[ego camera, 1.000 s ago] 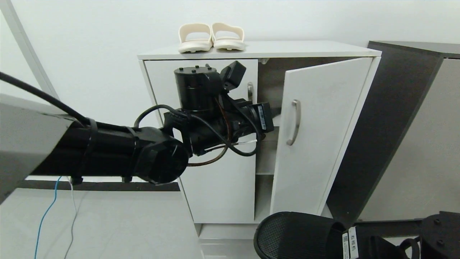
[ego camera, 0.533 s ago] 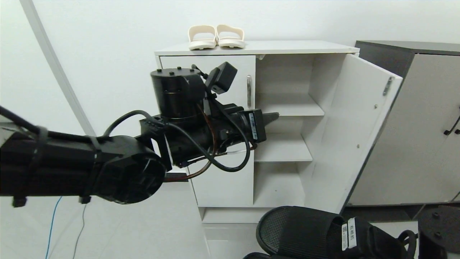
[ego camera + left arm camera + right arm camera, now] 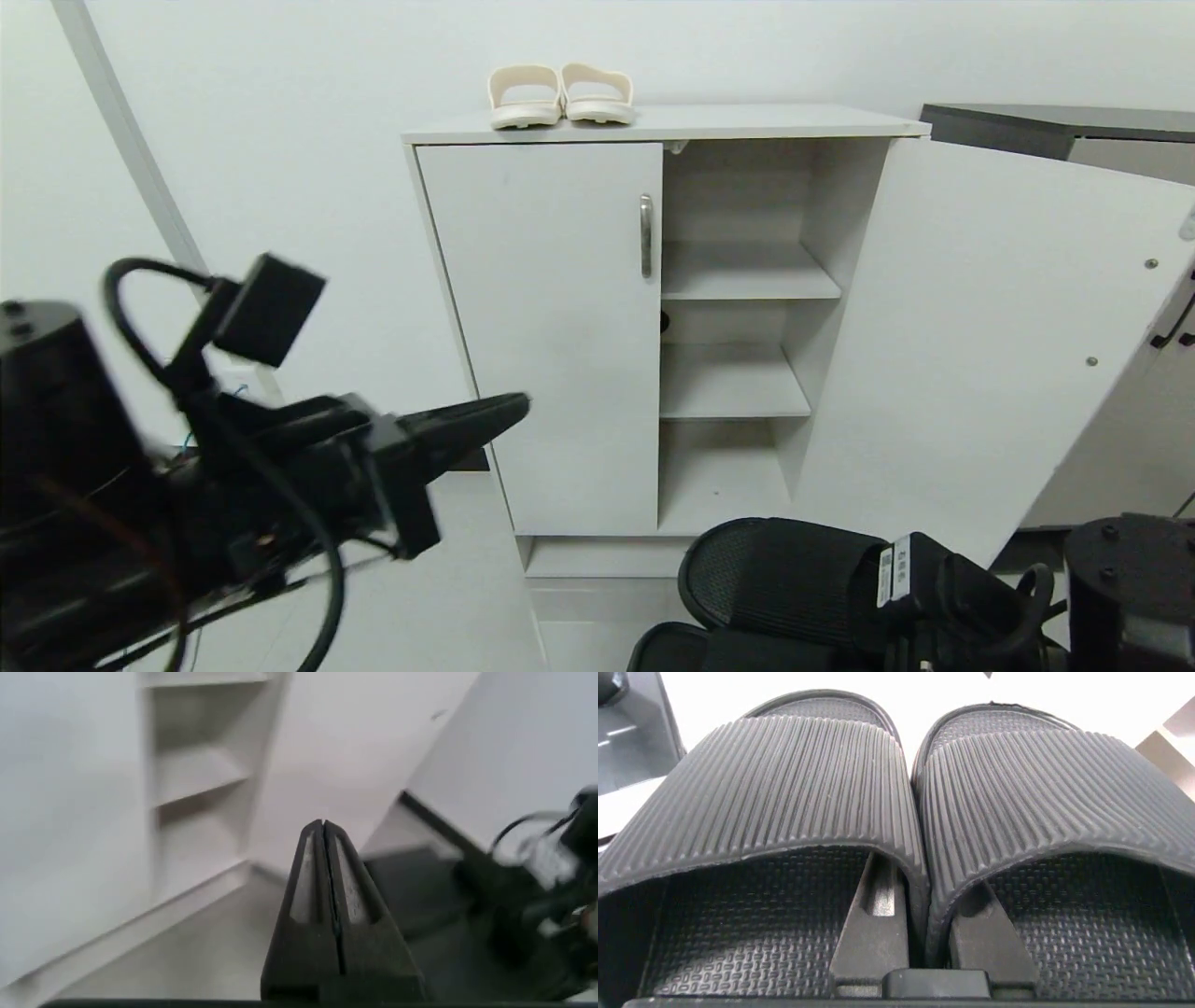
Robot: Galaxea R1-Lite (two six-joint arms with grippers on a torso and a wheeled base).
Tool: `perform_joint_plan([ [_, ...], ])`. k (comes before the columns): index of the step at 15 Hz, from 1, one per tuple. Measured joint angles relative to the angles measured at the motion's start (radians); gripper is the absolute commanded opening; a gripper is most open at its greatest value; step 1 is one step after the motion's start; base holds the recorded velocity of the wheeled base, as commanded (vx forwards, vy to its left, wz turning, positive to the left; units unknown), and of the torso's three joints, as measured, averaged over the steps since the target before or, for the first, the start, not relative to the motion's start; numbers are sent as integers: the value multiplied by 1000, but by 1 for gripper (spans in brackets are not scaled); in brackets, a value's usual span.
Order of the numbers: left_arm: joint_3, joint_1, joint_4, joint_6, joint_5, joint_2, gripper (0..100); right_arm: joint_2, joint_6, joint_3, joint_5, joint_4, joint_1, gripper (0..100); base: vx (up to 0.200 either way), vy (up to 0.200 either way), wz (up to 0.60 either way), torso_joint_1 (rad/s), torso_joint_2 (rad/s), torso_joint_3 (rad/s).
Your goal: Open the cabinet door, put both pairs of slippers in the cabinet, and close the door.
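The 2 black slippers (image 3: pixel 784 569) hang side by side low before the cabinet (image 3: pixel 551 373), toes pointing away from the right gripper (image 3: pixel 924 929), whose fingers sit under the ribbed straps and pinch both inner edges together. Footbeds are diamond-textured. The cabinet's right door (image 3: pixel 980 345) stands wide; cream slippers (image 3: pixel 560 93) sit on top. Left of it, the left gripper (image 3: pixel 323 835) has its fingers pressed together, empty.

Grey unit (image 3: pixel 1027 123) w/ dark top, far rt.

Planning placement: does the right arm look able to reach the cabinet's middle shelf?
Probably yes: the door stands open, the middle shelf is bare, the left end effector sits aside; the right arm's black slippers hang below.
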State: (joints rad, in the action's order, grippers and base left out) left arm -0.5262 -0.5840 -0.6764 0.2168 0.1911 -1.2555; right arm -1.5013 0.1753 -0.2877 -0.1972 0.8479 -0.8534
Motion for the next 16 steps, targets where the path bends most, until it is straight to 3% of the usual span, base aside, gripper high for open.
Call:
perform_joint_plan([
  [3, 211, 33, 149, -46, -109, 266, 0, -13, -2, -8, 1, 0, 8, 0, 0, 0, 0, 0, 0, 0],
  [7, 315, 186, 419, -109, -209, 610, 0, -26, -1, -11, 2, 0, 11, 0, 0, 0, 0, 0, 0, 0],
  [12, 450, 500, 567, -137, -245, 966, 0, -29, 0, -10, 4, 1, 13, 0, 0, 0, 0, 0, 0, 0],
  [14, 499, 563, 588, -156, -246, 1066, 0, -30, 1, -10, 3, 0, 11, 0, 0, 0, 0, 0, 0, 0],
  [16, 516, 583, 621, -167, -233, 1149, 0, -30, 1, -10, 3, 0, 12, 0, 0, 0, 0, 0, 0, 0],
])
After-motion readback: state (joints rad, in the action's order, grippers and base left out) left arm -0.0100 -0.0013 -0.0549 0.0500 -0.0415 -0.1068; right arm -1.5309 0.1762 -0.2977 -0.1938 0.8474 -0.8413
